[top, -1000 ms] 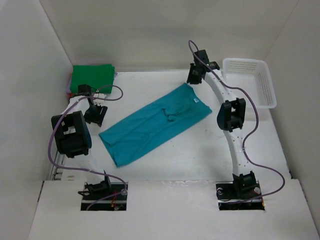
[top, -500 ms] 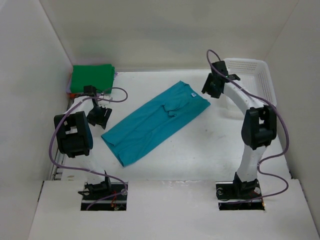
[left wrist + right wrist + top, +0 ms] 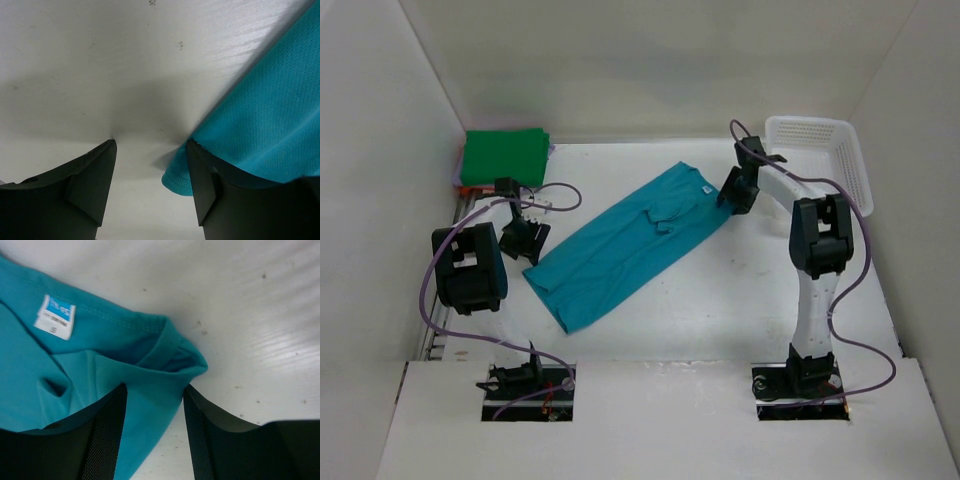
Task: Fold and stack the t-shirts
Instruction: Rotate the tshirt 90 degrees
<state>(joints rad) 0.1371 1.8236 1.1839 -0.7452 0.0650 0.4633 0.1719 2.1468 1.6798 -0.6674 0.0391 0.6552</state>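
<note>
I have the teal shirt [image 3: 630, 240] lying flat mid-table [image 3: 720, 310], folded lengthwise into a long strip that runs diagonally from near left to far right. Its collar end points far right, and the white neck label [image 3: 55, 317] faces up there.

My left gripper [image 3: 525, 243] sits low at the strip's near-left end. On the left wrist view its jaws stand well apart and hold nothing. Bare table fills most of the gap, and the hem corner [image 3: 176, 181] of the teal shirt pokes in just beside one finger [image 3: 202, 185]. I cannot tell whether cloth and finger touch.

My right gripper [image 3: 732, 192] is down at the far-right end of the strip. On its wrist view the jaws are parted and straddle the bunched corner [image 3: 182, 357] of the shirt, with teal cloth filling the gap between the two fingers [image 3: 107, 435]. They are not pinched on it, so I count that hand as holding nothing.

The green shirt [image 3: 503, 157] lies folded in the far-left corner, well apart from the teal one. Thin slivers of purple and orange show at its left and near edges. I cannot make out more of them.

The white basket [image 3: 865, 175] stands at the far right, beside the right arm.
</note>
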